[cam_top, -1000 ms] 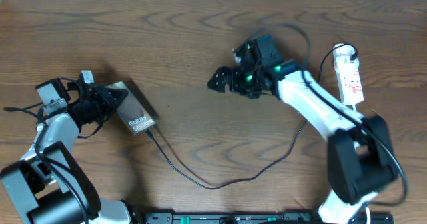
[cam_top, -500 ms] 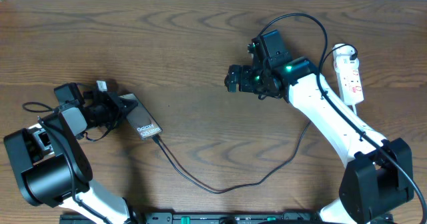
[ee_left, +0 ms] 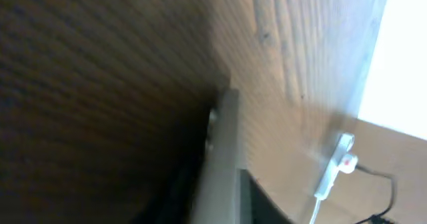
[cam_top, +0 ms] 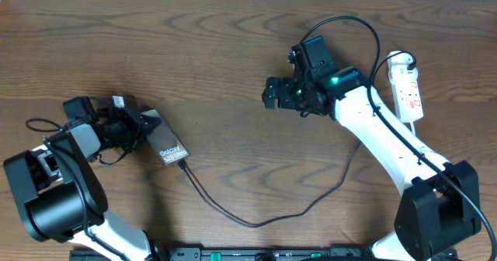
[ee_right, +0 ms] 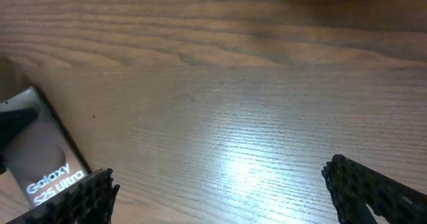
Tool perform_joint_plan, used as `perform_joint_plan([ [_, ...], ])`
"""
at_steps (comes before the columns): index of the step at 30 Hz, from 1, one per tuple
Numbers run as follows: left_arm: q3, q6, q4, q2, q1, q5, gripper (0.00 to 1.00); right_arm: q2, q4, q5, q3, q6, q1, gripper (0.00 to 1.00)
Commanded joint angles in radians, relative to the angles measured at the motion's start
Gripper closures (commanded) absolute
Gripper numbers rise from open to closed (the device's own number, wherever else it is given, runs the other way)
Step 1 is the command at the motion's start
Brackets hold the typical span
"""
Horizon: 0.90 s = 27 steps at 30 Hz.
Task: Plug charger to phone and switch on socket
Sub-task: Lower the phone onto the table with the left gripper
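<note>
The phone (cam_top: 166, 142) lies slanted at the left of the table, its "Galaxy" text towards the lower right end. My left gripper (cam_top: 133, 127) is opening at its upper left end. In the left wrist view the phone's edge (ee_left: 225, 159) fills the jaws, blurred. The charger (cam_top: 250, 223) is a thin black cable. Its tip meets the phone's lower end, and it runs right in a loop under my right arm. My right gripper (cam_top: 271, 92) is open and empty above mid-table (ee_right: 220, 181). The phone shows at the left of the right wrist view (ee_right: 41, 156). The socket (cam_top: 408, 86) lies at the far right.
The socket's white lead runs towards the table's front, under my right arm. The socket also shows far off in the left wrist view (ee_left: 335, 173). A thick black robot cable (cam_top: 353, 22) arcs over my right arm. The arm bases stand at the front corners.
My left arm has turned and shifted the phone slightly right and towards the front, the cable following. My right gripper has drawn back a little to the right, still open.
</note>
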Motion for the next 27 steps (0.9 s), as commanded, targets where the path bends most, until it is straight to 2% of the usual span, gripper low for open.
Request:
perform_joint_plan([
  [1,-0.008,-0.010,-0.031,0.015,0.000,-0.100,0.68,-0.021,-0.001,0.010,0.008,0.003,0.011,0.01],
  [4,-0.008,-0.010,-0.041,0.015,0.000,-0.100,0.60,-0.021,-0.002,0.010,0.008,0.003,0.010,0.01],
  [8,-0.008,-0.010,-0.060,0.015,0.000,-0.101,0.36,-0.021,-0.002,0.010,0.008,0.003,0.010,0.01],
  [12,-0.008,-0.010,-0.092,0.015,0.000,-0.109,0.22,-0.021,-0.002,0.010,0.008,0.003,0.010,0.01],
  [21,-0.008,-0.010,-0.252,0.014,0.001,-0.328,0.10,-0.021,-0.003,0.010,0.008,0.003,0.010,0.01],
  [27,-0.008,-0.016,-0.336,0.014,0.001,-0.419,0.09,-0.021,-0.006,0.006,0.008,0.003,0.010,0.01],
])
